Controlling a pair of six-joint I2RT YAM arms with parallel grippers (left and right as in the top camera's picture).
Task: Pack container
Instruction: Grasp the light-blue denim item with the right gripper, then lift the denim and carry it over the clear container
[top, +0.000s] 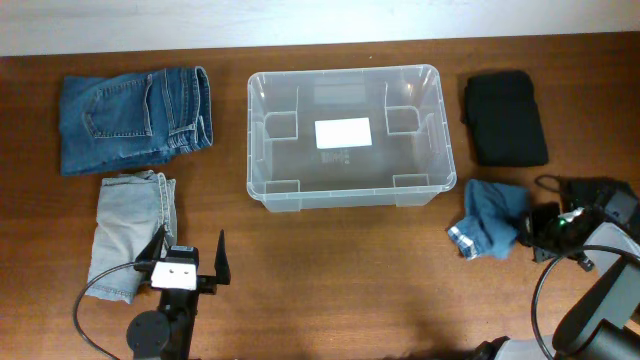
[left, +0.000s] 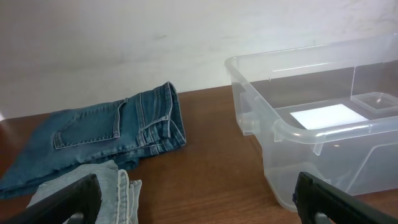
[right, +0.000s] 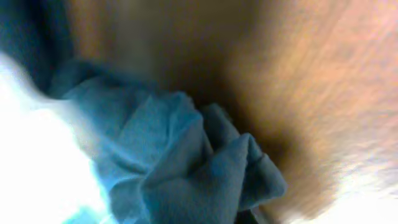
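The brown desk (top: 350, 285) carries the clear container (top: 345, 197) at its middle rear, a white label (top: 343, 132) on the base. Dark jeans (top: 135, 118) lie folded to its left with pale jeans (top: 132, 235) in front of them, and a black cloth (top: 505, 117) lies to its right with a crumpled blue cloth (top: 490, 218) in front. The left tool (top: 192, 245) is just beside the pale jeans, jaws wide apart, while the right tool (top: 530, 228) is against the blue cloth, and its shut jaws grip it.

Left gripper (top: 191, 248): black fingers (top: 221, 258), white wrist block (top: 178, 268), looped grey cable (top: 82, 305). Right gripper (top: 535, 228) black, on grey link (top: 610, 290).
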